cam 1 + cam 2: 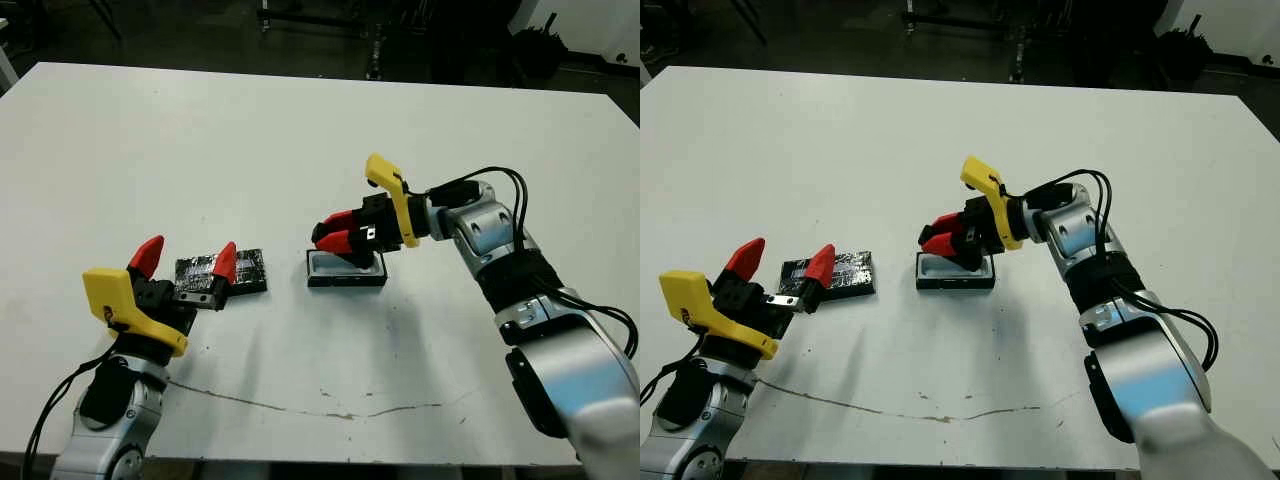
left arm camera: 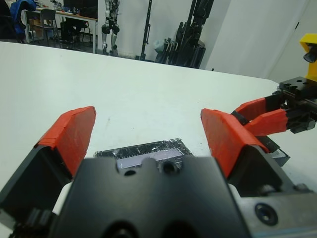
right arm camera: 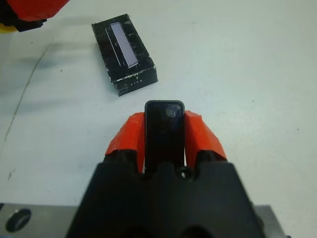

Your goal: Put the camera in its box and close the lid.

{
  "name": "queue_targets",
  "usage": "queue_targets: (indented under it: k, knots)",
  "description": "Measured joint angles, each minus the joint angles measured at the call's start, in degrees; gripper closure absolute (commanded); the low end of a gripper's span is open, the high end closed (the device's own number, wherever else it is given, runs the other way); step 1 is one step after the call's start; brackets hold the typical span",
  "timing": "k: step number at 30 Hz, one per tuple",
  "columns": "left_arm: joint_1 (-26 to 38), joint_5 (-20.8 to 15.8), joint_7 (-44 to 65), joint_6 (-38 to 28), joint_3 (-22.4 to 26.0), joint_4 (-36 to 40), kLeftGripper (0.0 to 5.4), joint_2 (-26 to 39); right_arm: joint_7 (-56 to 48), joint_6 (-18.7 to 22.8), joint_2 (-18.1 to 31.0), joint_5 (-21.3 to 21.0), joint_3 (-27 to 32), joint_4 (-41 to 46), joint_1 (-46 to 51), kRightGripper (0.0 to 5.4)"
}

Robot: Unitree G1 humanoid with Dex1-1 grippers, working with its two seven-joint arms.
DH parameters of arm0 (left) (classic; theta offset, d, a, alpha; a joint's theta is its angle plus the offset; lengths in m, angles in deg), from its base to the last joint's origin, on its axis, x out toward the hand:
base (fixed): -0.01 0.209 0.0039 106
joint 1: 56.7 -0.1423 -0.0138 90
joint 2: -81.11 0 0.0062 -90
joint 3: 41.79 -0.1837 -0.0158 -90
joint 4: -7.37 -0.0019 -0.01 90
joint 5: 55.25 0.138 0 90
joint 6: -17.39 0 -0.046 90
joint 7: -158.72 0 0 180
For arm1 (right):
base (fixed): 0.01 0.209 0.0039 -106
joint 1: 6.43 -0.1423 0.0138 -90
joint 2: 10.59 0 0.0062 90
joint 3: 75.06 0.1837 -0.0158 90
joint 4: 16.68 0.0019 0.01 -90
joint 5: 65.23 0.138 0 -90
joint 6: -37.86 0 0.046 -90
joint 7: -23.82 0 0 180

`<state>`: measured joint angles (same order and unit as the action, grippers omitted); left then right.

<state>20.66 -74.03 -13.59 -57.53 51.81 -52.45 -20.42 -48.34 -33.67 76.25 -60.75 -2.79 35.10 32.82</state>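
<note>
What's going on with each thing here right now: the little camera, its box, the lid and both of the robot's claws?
camera: clamped between the right gripper's fingers, not yet in the box.
box: open, white lining showing, right gripper above it.
lid: off the box, flat on the table beside it.
left gripper: open, empty, at the lid.
right gripper: shut on the camera.

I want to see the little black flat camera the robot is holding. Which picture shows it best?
The right wrist view: the glossy black camera slab fills the middle, clamped between the right gripper's red fingers. In both head views the fingers mostly hide it above the white-lined black box. The left wrist view doesn't clearly show it.
</note>
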Motion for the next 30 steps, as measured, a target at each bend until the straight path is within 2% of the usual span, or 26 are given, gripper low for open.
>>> queue_targets:
  k: [16,25,30]
  knots:
    - [-0.08,-1.12,0.01,-0.03,0.16,0.00,0.00,-0.10,0.25,-0.03,0.15,-1.14,-1.18,1.14,1.09,3.74]
    - [-0.11,-0.33,0.02,-0.06,0.14,-0.01,0.00,-0.05,-0.59,-0.32,1.68,-1.09,-1.28,2.04,1.60,3.74]
    - [-0.13,-0.35,0.07,-0.06,0.14,-0.01,0.00,-0.05,-1.67,-1.72,2.18,-0.98,-1.27,1.55,1.60,3.74]
